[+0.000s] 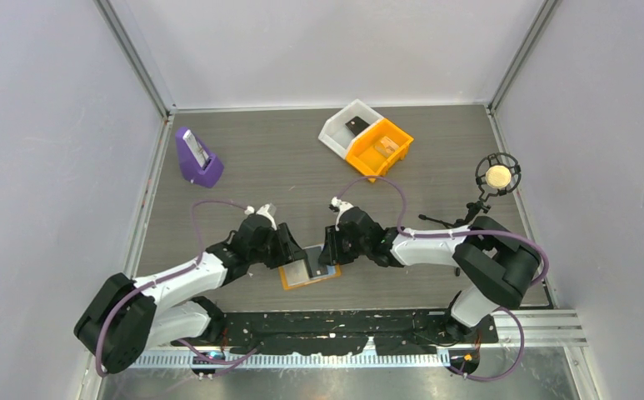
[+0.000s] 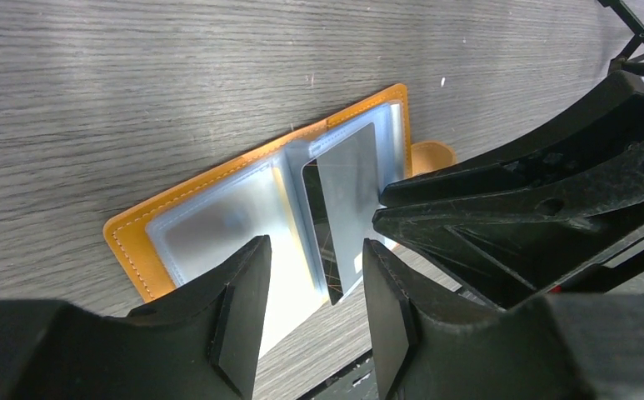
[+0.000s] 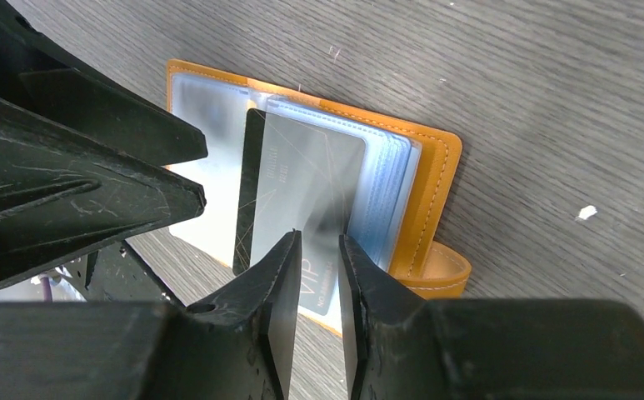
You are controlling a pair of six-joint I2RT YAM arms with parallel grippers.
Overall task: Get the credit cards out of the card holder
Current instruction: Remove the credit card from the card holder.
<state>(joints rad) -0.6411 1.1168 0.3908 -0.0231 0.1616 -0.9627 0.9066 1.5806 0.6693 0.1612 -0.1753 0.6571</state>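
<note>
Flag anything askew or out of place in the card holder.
A black card sticks partly out of a sleeve of the card holder, tilted across its sleeves, its edge between the right gripper fingers. Nothing else stands out.

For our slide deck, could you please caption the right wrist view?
Right claw closing on a black card sticking partly out of its sleeve in the opened orange card holder.

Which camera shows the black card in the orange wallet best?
The right wrist view: the black card, greyed by its sleeve, sits large and face-on, its print faintly legible. The left wrist view shows it tilted and blank; the top view, just a tiny grey patch.
</note>
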